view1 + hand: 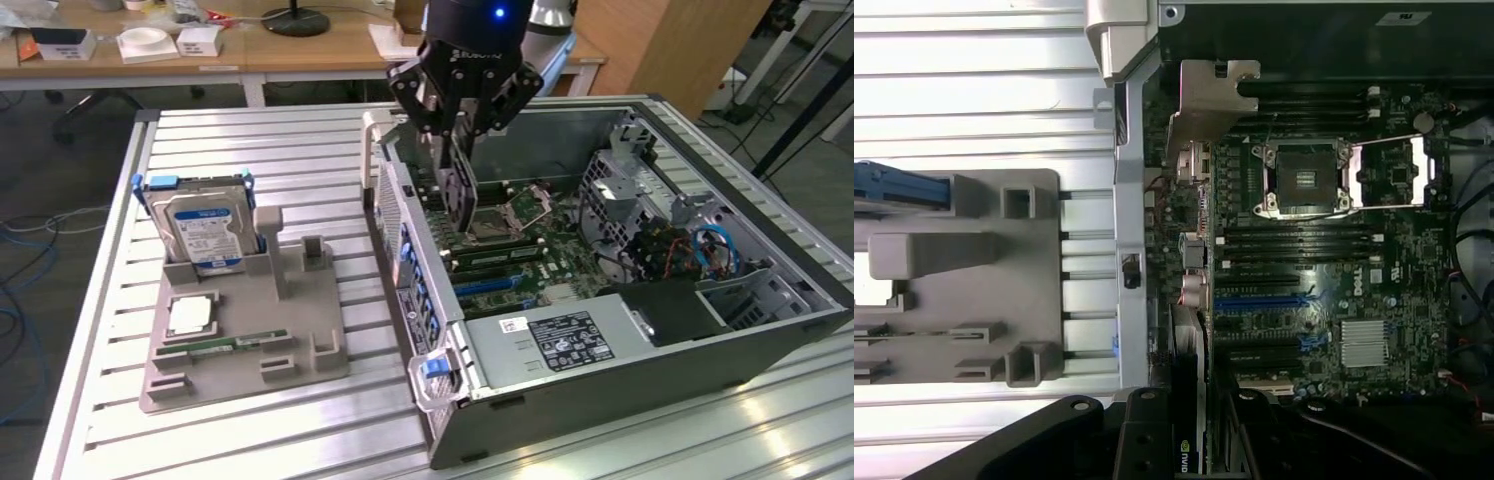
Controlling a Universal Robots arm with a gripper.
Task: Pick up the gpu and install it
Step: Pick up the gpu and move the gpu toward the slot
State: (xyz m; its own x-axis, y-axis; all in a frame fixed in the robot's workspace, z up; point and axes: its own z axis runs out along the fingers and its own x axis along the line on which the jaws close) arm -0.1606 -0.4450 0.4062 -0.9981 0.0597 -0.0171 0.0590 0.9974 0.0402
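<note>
Pincer (455,140) of the black arm hangs over the open computer case (641,330), its fingers (424,118) clamped on the upper edge of the gpu (458,195); the dark card hangs upright on edge, inside the case near its rear wall, above the motherboard (541,260) and close to the CPU socket (525,205); whether its lower edge touches the board cannot be told from the exterior view; in the wrist view the pincer (1194,440) has the gpu (1189,350) between its dark fingers (1144,430), the card running alongside the rear wall of the case, with a blue slot (1259,300) on the board just beside its far end and the CPU socket (1304,180) further along; the case lies on its side on the slatted metal bench (267,140), filling the half toward the bench's edge on the exterior view's right, with a grey power supply (561,340) in its near end; a grey holder (247,350) sits flat near the bench's opposite edge, on the exterior view's left, well apart from the pincer; a silver hard drive (207,230) with a blue-white label stands upright in the holder's far end; a slim green memory stick (220,347) stands on its long edge nearer the holder's front.
</note>
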